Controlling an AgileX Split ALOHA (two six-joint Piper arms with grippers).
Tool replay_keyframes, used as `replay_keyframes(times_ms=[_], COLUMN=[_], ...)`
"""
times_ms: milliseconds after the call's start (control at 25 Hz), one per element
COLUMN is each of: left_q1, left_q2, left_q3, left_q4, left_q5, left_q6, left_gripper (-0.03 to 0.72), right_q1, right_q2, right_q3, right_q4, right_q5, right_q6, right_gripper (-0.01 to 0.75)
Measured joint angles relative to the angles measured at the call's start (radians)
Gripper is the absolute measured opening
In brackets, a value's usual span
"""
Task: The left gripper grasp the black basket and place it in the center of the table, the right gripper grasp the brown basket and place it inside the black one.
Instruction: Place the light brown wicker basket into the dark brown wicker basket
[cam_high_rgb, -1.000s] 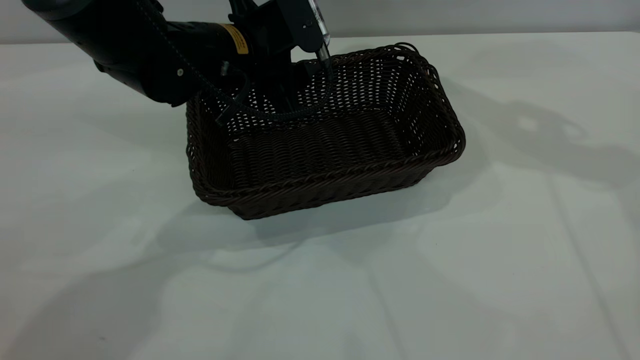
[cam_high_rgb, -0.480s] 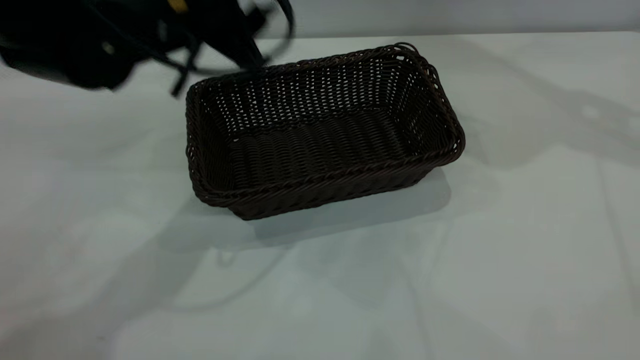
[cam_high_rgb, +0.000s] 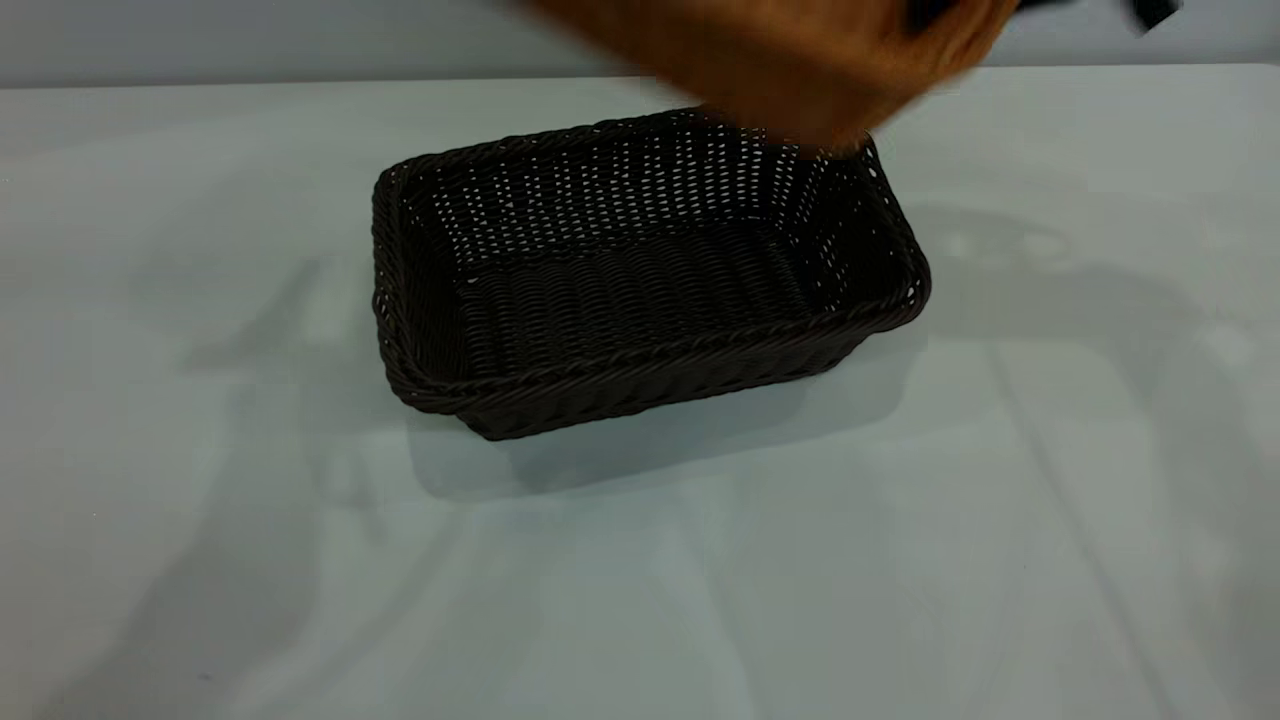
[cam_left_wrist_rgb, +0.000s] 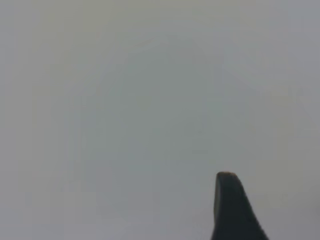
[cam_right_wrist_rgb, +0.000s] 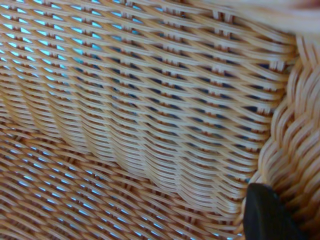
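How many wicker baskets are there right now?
2: the black basket sits on the table; the brown basket is in the air above its far right corner, partly out of frame.

A plain grey wall (cam_high_rgb: 250, 40) runs as a narrow band across the top of the exterior view, behind the counter's (cam_high_rgb: 200, 560) far edge

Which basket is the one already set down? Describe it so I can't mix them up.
On the white table, near its middle, sits the black basket, upright, open and empty. The brown basket is in the air above its far right corner; the one you want is the dark one resting on the tabletop.
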Motion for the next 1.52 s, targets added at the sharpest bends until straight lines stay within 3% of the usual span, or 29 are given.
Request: replay_keyframes(times_ms=[200, 360, 680, 1160, 1360, 1520], left_q1=[0.000, 0.000, 0.000, 0.000, 0.000, 0.000], left_q2=[-0.091, -0.117, -0.117, -0.117, -0.117, -0.117], left_q3=[0.000, 0.000, 0.000, 0.000, 0.000, 0.000], left_q4=[-0.047, -0.047, -0.049, -0.049, -0.050, -0.050], left_q5=[-0.005, -0.008, -0.010, 0.016, 0.021, 0.023], left_q6=[-0.001, -0.001, -0.001, -0.001, -0.001, -0.001], left_gripper=[0.369, 0.369, 0.369, 0.369, 0.369, 0.369], right_q1=[0.118, 0.168, 0.174, 0.176, 0.179, 0.180], right_q2=[0.068, 0.094, 0.196, 0.216, 0.215, 0.214], right_q3=[-0.053, -0.115, -0.131, -0.143, -0.152, -0.155], right_q4=[-0.191, -0.351, -0.380, -0.407, -0.458, -0.457], right_q5=[0.000, -0.013, -0.053, -0.036, -0.038, -0.011], right_q6=[-0.028, -0.026, 0.003, 0.184, 0.312, 0.331], right_gripper=[0.080, 0.080, 0.080, 0.099, 0.231, 0.451])
